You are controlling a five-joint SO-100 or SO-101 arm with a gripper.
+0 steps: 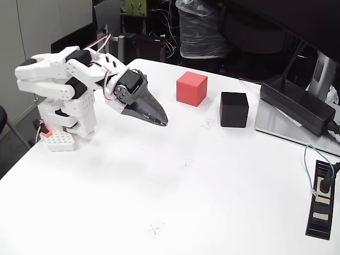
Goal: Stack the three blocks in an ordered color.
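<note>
Faint pencilled cross marks (154, 229) dot the white tabletop (223, 202) closest to me, well below and right of the dark two-finger gripper (162, 121). Its jaws look pressed together, holding nothing, tips well above the table. To its right and slightly farther back sits the matte red cube (191, 88); beyond that, apart from it, the matte black cube (234, 109), then a long black power brick (297, 103).
</note>
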